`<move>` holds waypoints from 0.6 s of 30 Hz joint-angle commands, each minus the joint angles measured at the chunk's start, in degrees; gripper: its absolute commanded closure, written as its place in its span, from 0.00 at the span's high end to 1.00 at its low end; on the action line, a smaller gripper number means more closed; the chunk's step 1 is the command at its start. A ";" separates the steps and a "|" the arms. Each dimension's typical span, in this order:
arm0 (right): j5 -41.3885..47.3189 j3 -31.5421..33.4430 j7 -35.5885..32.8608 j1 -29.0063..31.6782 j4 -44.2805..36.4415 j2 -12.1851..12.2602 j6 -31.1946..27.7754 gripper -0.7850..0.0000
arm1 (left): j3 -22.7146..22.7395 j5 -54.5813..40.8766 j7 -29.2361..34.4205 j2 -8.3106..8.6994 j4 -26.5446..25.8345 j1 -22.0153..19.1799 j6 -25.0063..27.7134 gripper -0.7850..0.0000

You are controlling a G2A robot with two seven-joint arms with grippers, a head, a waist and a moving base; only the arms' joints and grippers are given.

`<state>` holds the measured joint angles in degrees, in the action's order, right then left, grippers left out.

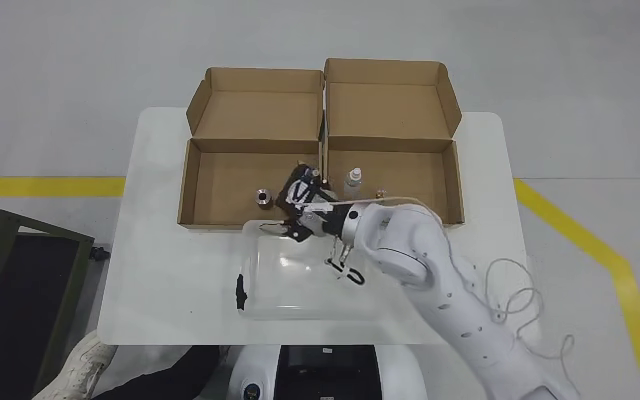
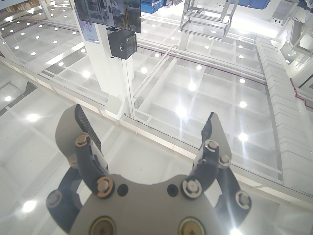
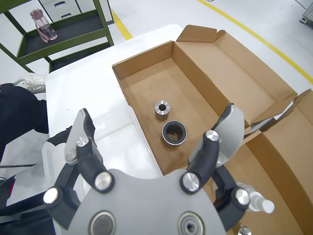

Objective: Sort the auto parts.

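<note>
The right gripper hangs over the left box, at its near corner beside the right box. Its jaws are spread wide and hold nothing. Two metal parts sit on the box floor below it. One is a small steel sleeve, standing upright with a bright bored top. The other, just beside it and nearer the gripper, is a wider cylinder with a dark inside. In the top view the sleeve stands near the box's front wall, left of the gripper.

The right box holds a small white bottle and a little metal piece, both close to the wall shared with the left box.

The left gripper points up at the ceiling, its toothed jaws also wide apart and empty.

Both boxes are plain brown cardboard with their lids folded back, side by side and touching at the far side of a white table. A clear tray lies in front of them, against the left box's front wall. The floor is pale grey with a yellow line. A green shelf stands beyond the table. The ceiling is a white grid with round lights, and a screen hangs on a column.
</note>
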<state>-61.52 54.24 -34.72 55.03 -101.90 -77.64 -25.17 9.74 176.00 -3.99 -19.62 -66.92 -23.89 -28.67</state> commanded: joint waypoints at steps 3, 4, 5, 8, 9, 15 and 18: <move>0.54 4.31 3.83 2.66 0.09 1.03 -4.30 1.00 | 0.00 0.00 0.00 0.00 0.00 0.00 0.00 1.00; 0.62 5.62 5.08 3.47 0.05 1.31 -5.16 1.00 | 0.00 0.00 0.00 0.00 0.00 0.00 0.00 1.00; 0.59 6.98 6.34 4.40 -0.08 1.60 -5.89 1.00 | 0.00 0.00 0.00 0.00 0.00 0.00 0.00 1.00; -0.10 11.45 10.67 7.83 -1.30 2.51 -7.63 1.00 | 0.00 0.00 0.00 0.00 0.00 0.00 0.00 1.00; -0.57 12.96 12.16 9.17 -1.92 2.81 -8.14 1.00 | 0.00 0.00 0.00 0.00 0.00 0.00 0.00 1.00; -2.71 21.21 19.36 16.99 -5.34 4.38 -10.43 1.00 | 0.00 0.00 0.00 0.00 0.00 0.00 0.00 1.00; -3.29 24.45 21.76 19.99 -6.24 4.93 -10.86 1.00 | 0.00 0.00 0.00 0.00 0.00 0.00 0.00 1.00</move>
<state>-64.63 77.54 -13.71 74.04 -107.93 -72.88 -35.97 9.74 176.00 -3.99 -19.62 -66.92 -23.89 -28.67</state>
